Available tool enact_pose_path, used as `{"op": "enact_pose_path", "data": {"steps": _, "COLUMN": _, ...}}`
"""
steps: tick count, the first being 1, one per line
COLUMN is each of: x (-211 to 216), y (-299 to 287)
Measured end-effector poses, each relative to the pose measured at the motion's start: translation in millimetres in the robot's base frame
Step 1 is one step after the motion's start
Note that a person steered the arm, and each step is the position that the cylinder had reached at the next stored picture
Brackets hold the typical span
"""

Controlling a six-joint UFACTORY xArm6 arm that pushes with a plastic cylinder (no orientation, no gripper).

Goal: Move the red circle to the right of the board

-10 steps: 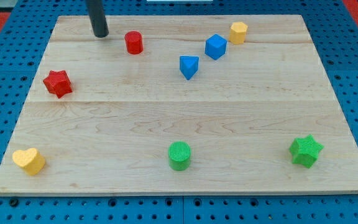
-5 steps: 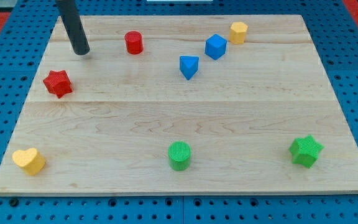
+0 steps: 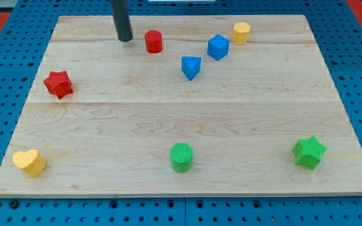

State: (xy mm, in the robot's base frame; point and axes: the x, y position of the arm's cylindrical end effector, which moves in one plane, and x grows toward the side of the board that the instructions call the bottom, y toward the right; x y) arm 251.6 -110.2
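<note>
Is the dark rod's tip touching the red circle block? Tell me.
Apart. The camera view shows bare wood between my tip and the red circle block, which sits to the tip's right in the view.

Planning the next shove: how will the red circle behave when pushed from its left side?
The red circle looks squat and upright, so it probably slides rather than tips. Its round wall may slip off my tip if struck off-centre. It seems small and light; the blue cube lies in its path.

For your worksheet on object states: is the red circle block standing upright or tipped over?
Upright. The red circle shows its flat round top facing up, just to the view's right of my tip.
</note>
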Motion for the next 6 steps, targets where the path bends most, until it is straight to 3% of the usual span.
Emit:
{"op": "enact_pose_path", "data": {"steps": 2, "x": -22, "y": 53}}
{"op": "enact_pose_path", "data": {"steps": 6, "x": 7, "y": 47}}
